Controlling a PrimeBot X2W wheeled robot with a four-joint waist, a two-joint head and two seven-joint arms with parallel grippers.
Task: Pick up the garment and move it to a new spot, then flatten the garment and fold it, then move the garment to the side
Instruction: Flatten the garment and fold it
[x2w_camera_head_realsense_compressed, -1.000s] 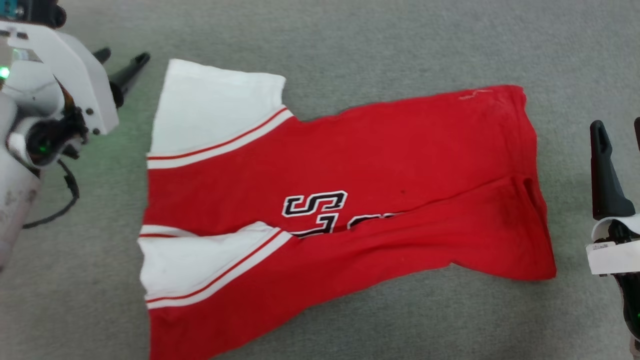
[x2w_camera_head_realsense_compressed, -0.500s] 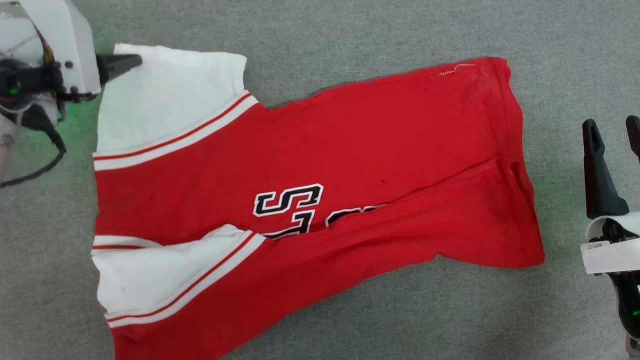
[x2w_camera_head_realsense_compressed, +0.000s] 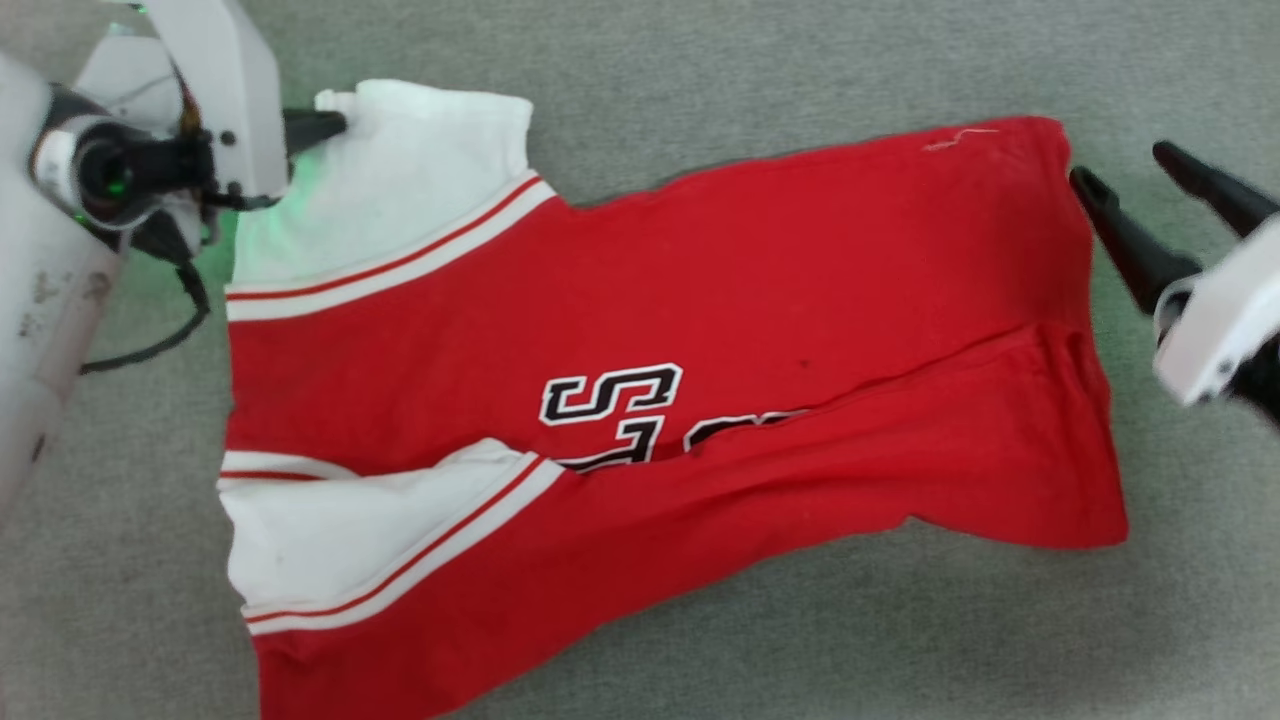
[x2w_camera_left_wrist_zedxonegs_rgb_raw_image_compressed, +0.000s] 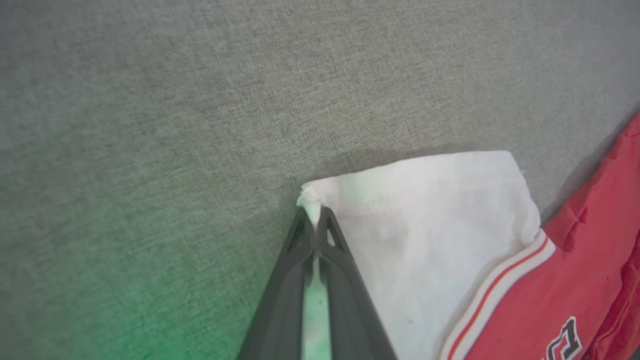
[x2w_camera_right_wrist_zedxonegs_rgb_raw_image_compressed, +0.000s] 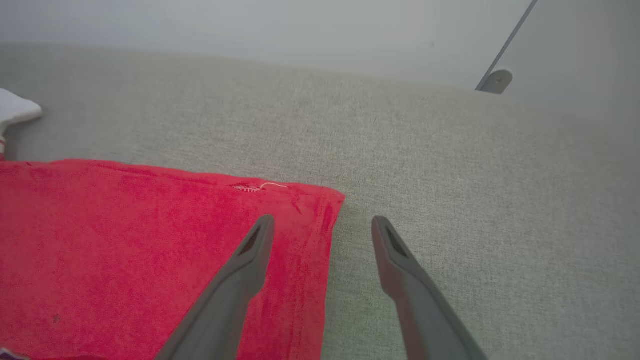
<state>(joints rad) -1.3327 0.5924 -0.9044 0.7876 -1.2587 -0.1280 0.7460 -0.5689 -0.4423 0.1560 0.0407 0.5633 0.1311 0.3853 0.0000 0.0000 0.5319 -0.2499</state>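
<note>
head view: garment (x2w_camera_head_realsense_compressed: 800, 280) lettered "s", left end effector (x2w_camera_head_realsense_compressed: 340, 122) pinching its sleeve (x2w_camera_head_realsense_compressed: 400, 190), right end effector (x2w_camera_head_realsense_compressed: 1120, 165) spread.

Red shirt (x2w_camera_head_realsense_compressed: 780, 270) with white, stripe-edged sleeve ends lies flat; one sleeve corner pinched between left fingers (x2w_camera_left_wrist_zedxonegs_rgb_raw_image_compressed: 287, 280), hem corner just beside right fingers (x2w_camera_right_wrist_zedxonegs_rgb_raw_image_compressed: 245, 270).

Soft matt cloth garment (x2w_camera_head_realsense_compressed: 760, 290) on coarse woven matt surface (x2w_camera_head_realsense_compressed: 760, 60); right pincer (x2w_camera_right_wrist_zedxonegs_rgb_raw_image_compressed: 324, 218) of smooth matt plastic.

Black, white-edged block "S" (x2w_camera_head_realsense_compressed: 612, 393) on the garment (x2w_camera_head_realsense_compressed: 780, 280); further letters (x2w_camera_head_realsense_compressed: 640, 447), perhaps "t" and "o", half under a fold.
</note>
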